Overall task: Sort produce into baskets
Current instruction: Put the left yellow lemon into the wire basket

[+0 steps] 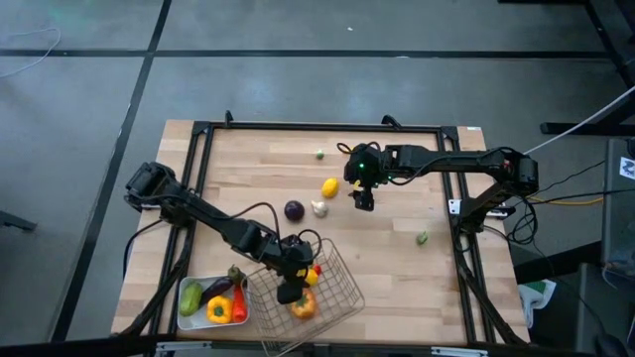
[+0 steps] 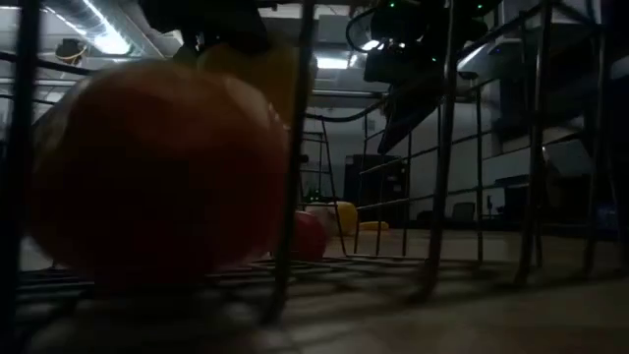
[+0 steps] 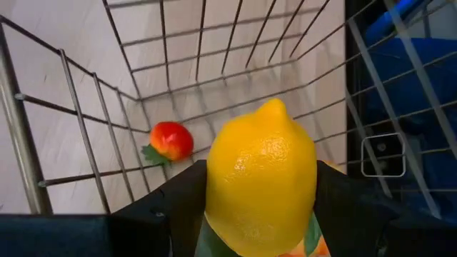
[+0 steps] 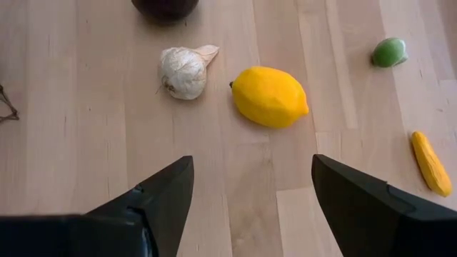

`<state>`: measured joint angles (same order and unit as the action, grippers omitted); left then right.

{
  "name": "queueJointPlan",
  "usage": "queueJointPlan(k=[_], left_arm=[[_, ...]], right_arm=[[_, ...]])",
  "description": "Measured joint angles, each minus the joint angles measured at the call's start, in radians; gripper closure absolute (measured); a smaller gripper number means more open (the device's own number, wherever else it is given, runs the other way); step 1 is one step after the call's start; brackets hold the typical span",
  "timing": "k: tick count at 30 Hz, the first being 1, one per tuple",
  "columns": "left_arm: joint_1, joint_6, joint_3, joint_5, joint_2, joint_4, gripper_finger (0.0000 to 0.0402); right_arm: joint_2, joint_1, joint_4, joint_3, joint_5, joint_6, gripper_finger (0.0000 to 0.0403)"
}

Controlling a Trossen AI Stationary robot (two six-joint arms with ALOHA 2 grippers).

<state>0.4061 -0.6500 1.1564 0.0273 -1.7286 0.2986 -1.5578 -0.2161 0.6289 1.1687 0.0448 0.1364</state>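
Observation:
My left gripper (image 1: 292,286) is inside the square wire basket (image 1: 337,268), shut on a yellow lemon (image 3: 260,185). Below it in the basket lie an orange pepper (image 2: 147,167) and a small red piece (image 3: 171,140). My right gripper (image 4: 250,178) is open and empty above the table, a little off a second lemon (image 4: 270,96), a garlic bulb (image 4: 186,71) and a purple onion (image 1: 295,209). The white tray (image 1: 185,319) at the near left holds a green piece, an eggplant (image 1: 220,289), a yellow pepper (image 1: 218,310) and a red-orange piece. My left gripper pinches the lemon's two long sides (image 3: 214,193) between its two fingers, with the lemon's pointed tip (image 3: 273,107) sticking out past the fingertips. The fingers come down from above into the basket. The lemon is lifted clear, above the orange pepper.
Small green pieces lie at the far middle (image 1: 319,154) and at the right (image 1: 422,237) of the table. A small orange-yellow piece (image 4: 430,163) lies near the right gripper. The basket's wire walls (image 3: 86,121) stand close around the left gripper.

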Motion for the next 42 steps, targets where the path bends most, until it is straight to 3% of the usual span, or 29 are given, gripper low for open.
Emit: queueJointPlan(k=[25,42], left_arm=[[0.0,0.052,0.0,0.003,0.002,0.004,0.018],[-0.001,0.203,-0.002,0.0,0.003,0.005,0.0174]], right_arm=[[0.0,0.0,0.0,0.0,0.0,0.0,0.012],[0.0,0.0,0.0,0.0,0.0,0.0,0.012]])
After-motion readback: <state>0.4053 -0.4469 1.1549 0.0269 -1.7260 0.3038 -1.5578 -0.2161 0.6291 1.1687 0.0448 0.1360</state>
